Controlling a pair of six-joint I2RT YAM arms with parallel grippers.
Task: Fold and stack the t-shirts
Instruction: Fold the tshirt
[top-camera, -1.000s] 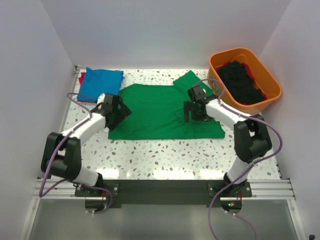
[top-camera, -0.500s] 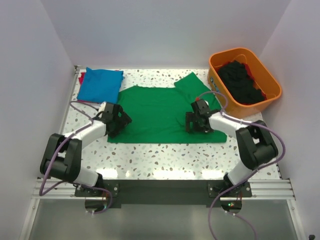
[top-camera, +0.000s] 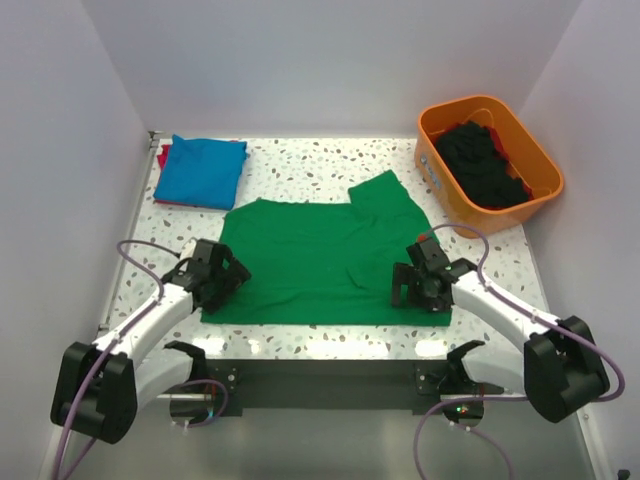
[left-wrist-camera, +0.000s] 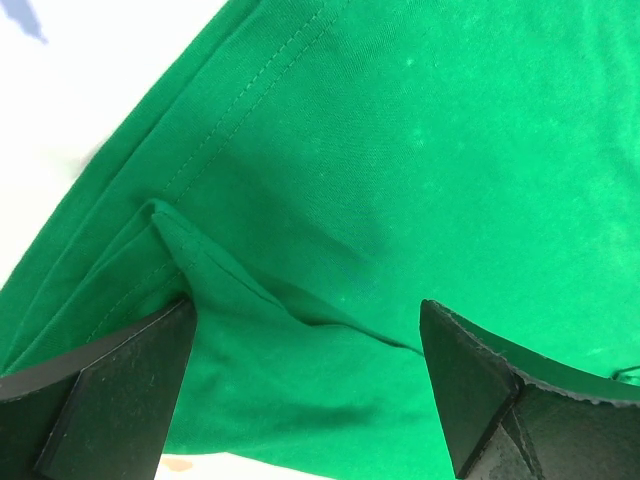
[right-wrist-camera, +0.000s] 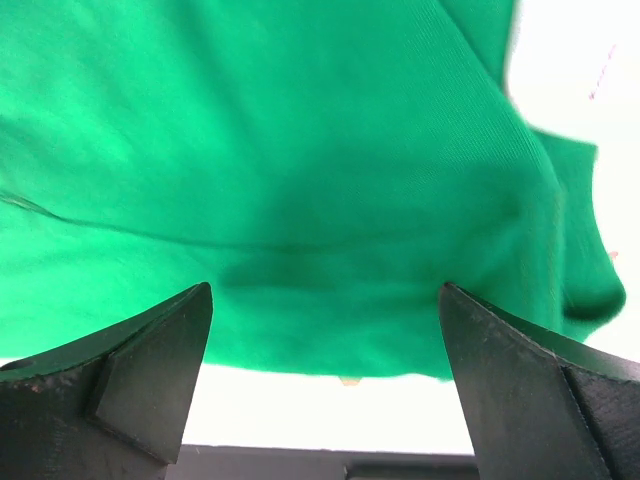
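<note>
Both pairs of jaws apart, nothing gripped
Left gripper and right gripper sit on the near corners of the green t-shirt by the desk's near edge; pinching one layer could skew the fold.

White arms, black fingers, purple cables

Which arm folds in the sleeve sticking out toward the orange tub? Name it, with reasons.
Right, probably. The sleeve juts from the right side of the green t-shirt, beyond the open right gripper; the left gripper is at the opposite near corner.
</note>
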